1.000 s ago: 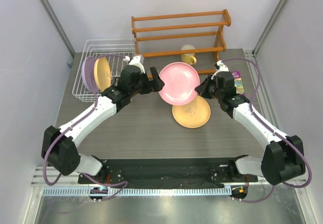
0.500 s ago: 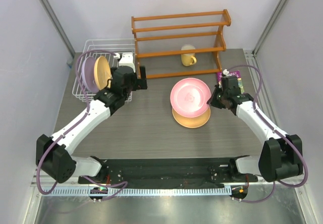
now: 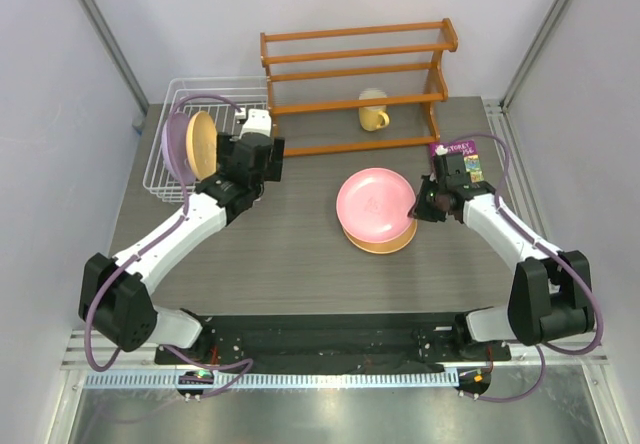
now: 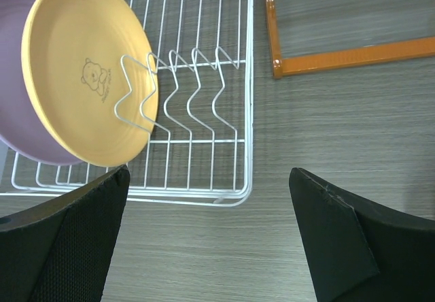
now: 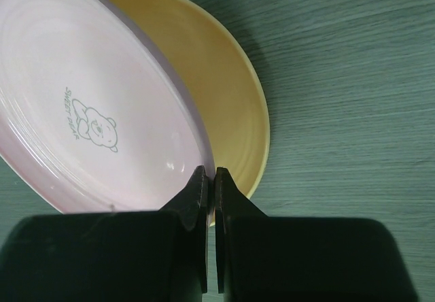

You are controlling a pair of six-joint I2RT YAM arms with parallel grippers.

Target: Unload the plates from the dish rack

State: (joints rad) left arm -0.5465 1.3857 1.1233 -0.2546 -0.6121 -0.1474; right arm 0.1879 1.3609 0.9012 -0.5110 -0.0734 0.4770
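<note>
The right hand [image 5: 210, 179] pinched the pink plate [image 5: 88, 105] by its rim — probably light, stiff, slippery plastic — while the left hand [image 4: 207, 196] gaped empty.

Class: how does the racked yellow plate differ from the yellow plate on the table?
The racked yellow plate stands on edge in the dish rack; the table yellow plate lies flat. The racked one shows its face; the pink plate partly covers the table one. Both are round and yellow.
</note>
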